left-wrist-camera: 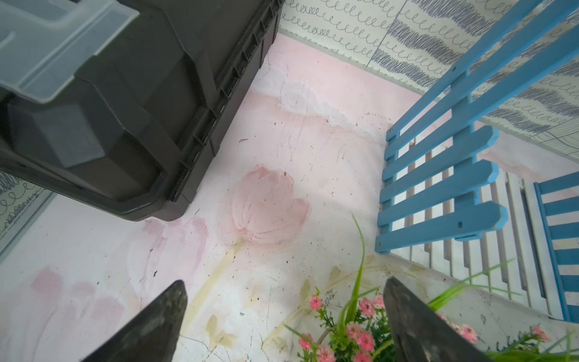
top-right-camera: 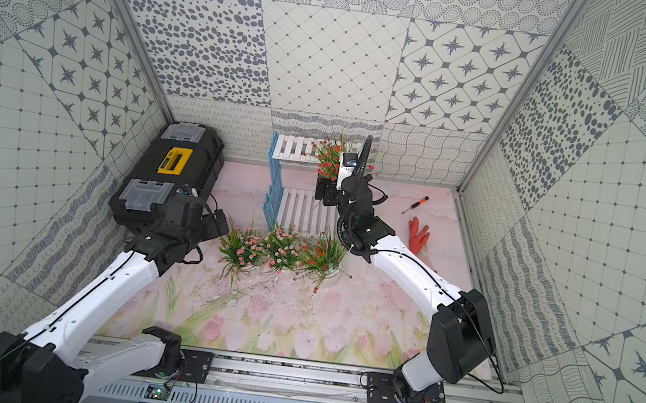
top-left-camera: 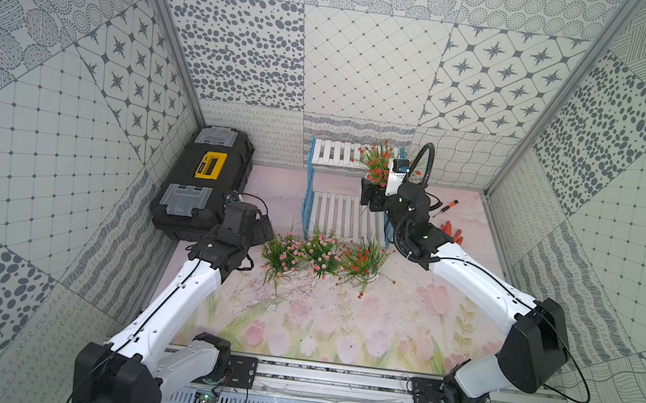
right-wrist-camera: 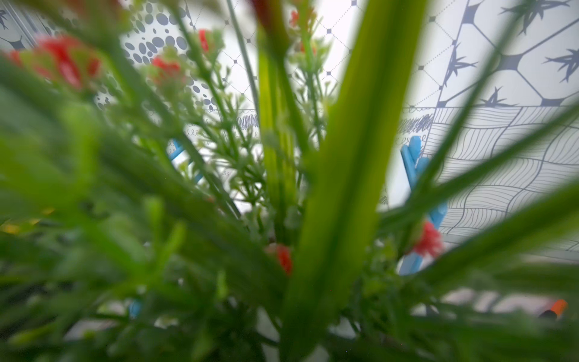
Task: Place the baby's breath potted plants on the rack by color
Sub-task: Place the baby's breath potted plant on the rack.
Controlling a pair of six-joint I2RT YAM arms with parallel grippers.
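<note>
Black against the white slats, the right hand (top-left-camera: 370, 191) is up at the far right end of the upper shelf (top-left-camera: 335, 154) of the rack (top-left-camera: 310, 184), tucked in under the first red plant (top-left-camera: 377, 162). From above, its black fingers show below the flowers. The right wrist view shows mostly blurred green blades and red flowers (right-wrist-camera: 283, 254) pressed close. The fingers are clamped on the pot, but I cannot tell whether the pot sits on the slats.

The left hand (left-wrist-camera: 285, 280) hovers well above the tabletop (top-left-camera: 339, 330), between the toolbox (top-left-camera: 202, 179) and the rack. Its fingers are spread wide with nothing between them, and the nearest pink plant (top-left-camera: 281, 252) is just beside one finger.

That plant heads a row of three on the tabletop, right in front of the lower shelf (top-left-camera: 338, 217), which holds nothing. Next along is the second pink plant (top-left-camera: 321, 252), then the second red plant (top-left-camera: 362, 259), and their foliage touches. Off to the right, a screwdriver (top-left-camera: 444, 208) and an orange glove (top-right-camera: 418, 233) lie well apart from all this.

By my reckoning the job has barely begun. One red plant is at the top shelf, perhaps not yet set down, and three plants are yet to go up. Sorting by colour, I would expect the second red to join the first on top and both pinks to take the lower shelf. The left hand looks placed to start on the pinks.
</note>
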